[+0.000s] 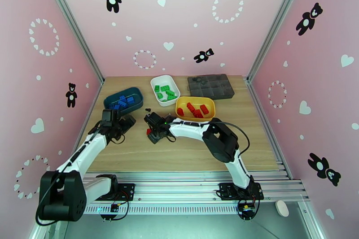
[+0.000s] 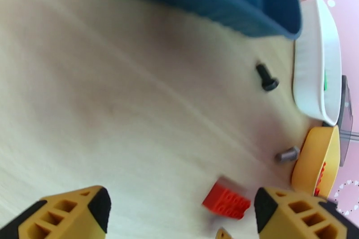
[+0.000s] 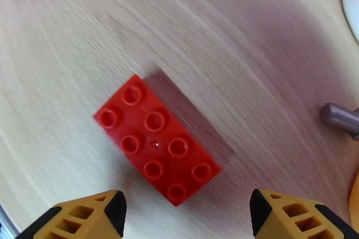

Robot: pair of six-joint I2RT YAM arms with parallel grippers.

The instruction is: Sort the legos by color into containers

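Legos sorted by colour sit in 3 trays at the far side of the counter (image 1: 179, 154), while 1 red lego (image 3: 157, 139) lies loose on the wood, all 8 studs up. It rests just ahead of my right hand (image 3: 188, 210), whose fingers stand wide apart and grip nothing. The brick's near corner reaches in between the tips and touches neither. A silver screw (image 3: 339, 116) lies apart to its right.

My left hand (image 2: 182, 204) is also spread open and empty, near the teal-blue tray (image 1: 110, 98) that carries the blue legos (image 1: 122, 102). A black screw (image 2: 267, 77) lies just beside the white tray (image 1: 165, 76), which carries the green legos (image 1: 165, 92). The yellow tray (image 1: 195, 98) carries the other red legos (image 1: 194, 110).
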